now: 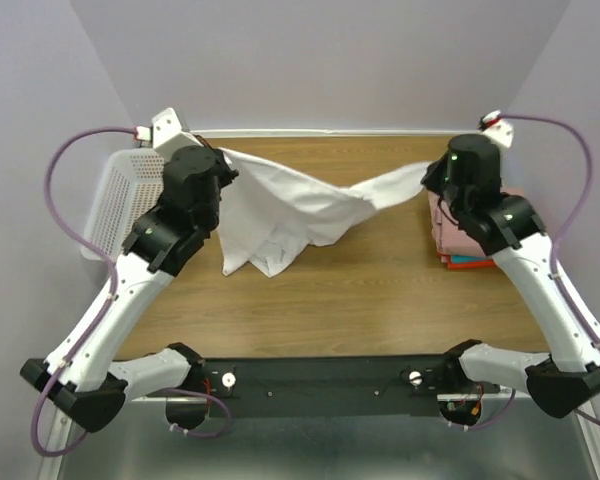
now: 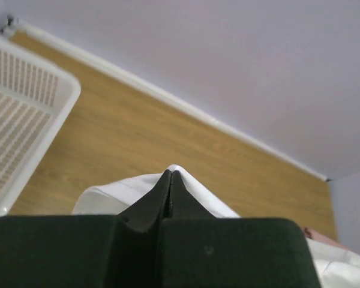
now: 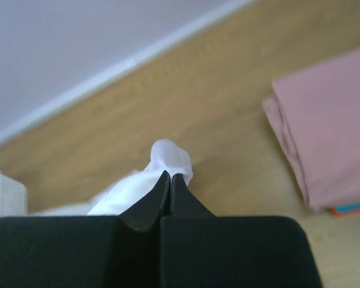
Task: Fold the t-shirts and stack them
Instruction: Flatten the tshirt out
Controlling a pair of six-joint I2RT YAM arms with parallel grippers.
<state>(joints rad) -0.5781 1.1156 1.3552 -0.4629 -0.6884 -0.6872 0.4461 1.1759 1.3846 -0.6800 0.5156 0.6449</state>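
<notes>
The right arm (image 1: 525, 250) hid most of the pink shirt (image 1: 442, 232); beneath it, the red and blue shirts (image 1: 472, 262) showed only thin edges. Left of the pink shirt, the white shirt (image 3: 171, 157) had a blurred tip.

I can read nothing here. No word, number, brand or sign shows on the white shirt (image 1: 290, 205), the pink shirt (image 3: 330, 138), the basket (image 2: 24, 120), the desk (image 1: 380, 290), or on my left pincer (image 2: 170, 175) and right pincer (image 3: 170, 177).
</notes>
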